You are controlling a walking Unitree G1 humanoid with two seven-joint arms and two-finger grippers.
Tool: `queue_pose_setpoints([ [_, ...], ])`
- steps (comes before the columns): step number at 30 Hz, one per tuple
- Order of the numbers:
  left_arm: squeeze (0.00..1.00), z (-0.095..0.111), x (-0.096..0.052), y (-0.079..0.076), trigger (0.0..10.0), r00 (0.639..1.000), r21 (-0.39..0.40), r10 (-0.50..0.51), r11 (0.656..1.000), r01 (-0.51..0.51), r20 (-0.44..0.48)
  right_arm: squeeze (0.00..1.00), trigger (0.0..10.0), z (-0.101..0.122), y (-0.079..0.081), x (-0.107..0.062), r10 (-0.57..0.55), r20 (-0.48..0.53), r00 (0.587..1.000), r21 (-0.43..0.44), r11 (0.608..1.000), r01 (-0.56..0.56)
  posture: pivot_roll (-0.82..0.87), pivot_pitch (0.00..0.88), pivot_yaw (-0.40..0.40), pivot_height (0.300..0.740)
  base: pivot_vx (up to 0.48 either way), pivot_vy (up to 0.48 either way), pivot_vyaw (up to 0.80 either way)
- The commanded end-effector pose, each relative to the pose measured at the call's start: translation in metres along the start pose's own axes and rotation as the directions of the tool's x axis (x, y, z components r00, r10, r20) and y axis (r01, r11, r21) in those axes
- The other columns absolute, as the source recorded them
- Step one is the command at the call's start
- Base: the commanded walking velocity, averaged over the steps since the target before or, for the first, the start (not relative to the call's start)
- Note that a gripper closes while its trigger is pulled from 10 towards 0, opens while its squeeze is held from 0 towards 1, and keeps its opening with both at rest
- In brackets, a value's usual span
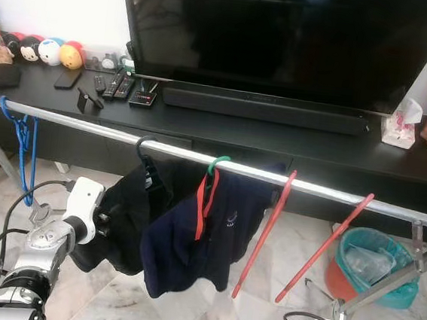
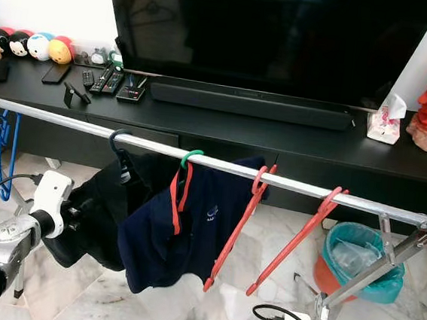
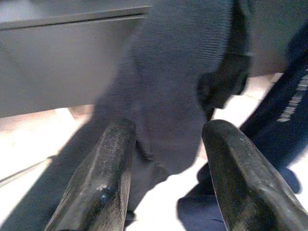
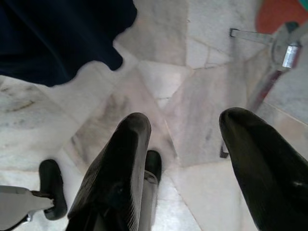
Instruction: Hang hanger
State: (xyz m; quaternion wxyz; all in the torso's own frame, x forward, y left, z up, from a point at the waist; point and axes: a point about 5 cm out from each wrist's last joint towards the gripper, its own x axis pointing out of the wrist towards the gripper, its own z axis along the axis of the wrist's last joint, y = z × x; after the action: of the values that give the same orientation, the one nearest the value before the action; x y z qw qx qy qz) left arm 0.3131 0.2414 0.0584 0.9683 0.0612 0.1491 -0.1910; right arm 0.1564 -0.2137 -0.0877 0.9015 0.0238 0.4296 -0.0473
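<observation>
- Silver metal rail (image 1: 199,155) spans the scene in front of a long black counter (image 1: 291,141) carrying a big black TV (image 1: 286,38).
- Left tool (image 3: 166,178): fingers apart, gripping nothing, pointed at a black garment (image 1: 129,212) just ahead of it; that garment hangs from a black hanger (image 1: 147,157) on the rail.
- Beyond it from the left tool: navy shirt (image 1: 198,238) on a green hanger (image 1: 209,186), then two bare red plastic hangers (image 1: 267,233) (image 1: 326,246) hooked on the rail, tilted.
- Blue hanger (image 1: 23,138) sits at the rail's far left end, above and behind the left tool.
- Right tool (image 4: 187,163): fingers spread, empty, low over marble floor (image 4: 159,82), navy shirt hem nearby.
- Teal-lined orange bin (image 1: 370,262) stands on the floor under the rail's right end.
</observation>
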Motion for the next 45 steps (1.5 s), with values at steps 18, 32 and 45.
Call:
queue_pose_setpoints([
  [18,1.0,0.052,0.008,0.006,10.0,0.981,0.077,-0.038,0.997,0.023,0.188,0.0,10.0,0.016,0.044,0.01,0.037,-0.005,0.999,-0.02,0.999,-0.037,-0.04,0.0,-0.006,0.74,0.0,0.0,0.0],
  [32,1.0,0.035,0.008,0.02,10.0,0.988,0.047,0.137,0.989,-0.141,0.072,0.0,10.0,0.018,0.028,0.01,0.015,-0.003,1.0,-0.012,1.0,-0.015,-0.06,0.0,-0.004,0.74,0.0,0.0,0.0],
  [45,0.0,0.009,-0.01,0.036,10.0,0.98,-0.014,0.197,0.98,-0.197,-0.035,0.0,10.0,0.007,0.009,0.004,0.002,-0.012,1.0,-0.006,1.0,-0.002,-0.06,0.0,-0.004,0.74,0.0,0.0,0.0],
])
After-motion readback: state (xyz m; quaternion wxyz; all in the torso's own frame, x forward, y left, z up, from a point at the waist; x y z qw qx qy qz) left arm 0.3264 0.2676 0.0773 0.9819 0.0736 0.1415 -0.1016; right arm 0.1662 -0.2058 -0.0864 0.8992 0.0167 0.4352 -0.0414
